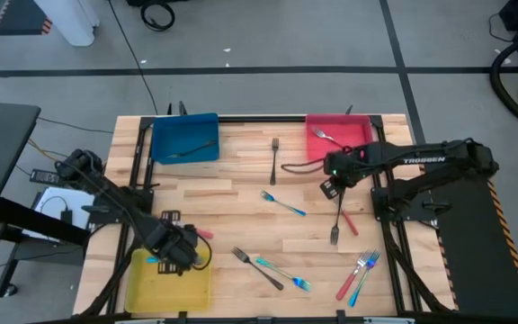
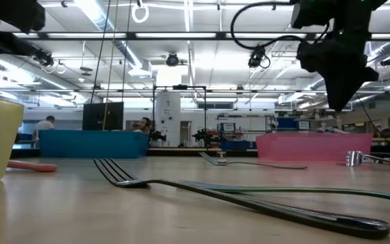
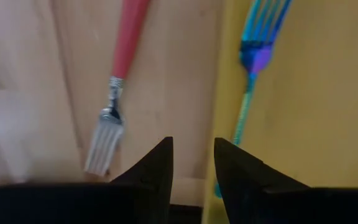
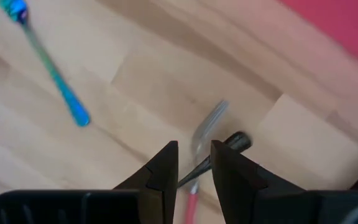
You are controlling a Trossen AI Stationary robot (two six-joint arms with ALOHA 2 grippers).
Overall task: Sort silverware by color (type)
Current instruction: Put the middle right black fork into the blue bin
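Here left pincer (image 3: 192, 163) open over blue-tined teal fork (image 3: 252, 81); right pincer (image 4: 194, 165) state unclear.

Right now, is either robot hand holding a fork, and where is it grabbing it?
The left gripper holds nothing; its fingers are open over the yellow tray. Whether the right gripper grips the grey fork below it cannot be told.

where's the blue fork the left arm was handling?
In the left wrist view the blue fork lies on the yellow tray, just ahead of the open left gripper, with a red-handled fork beside it on the wood.
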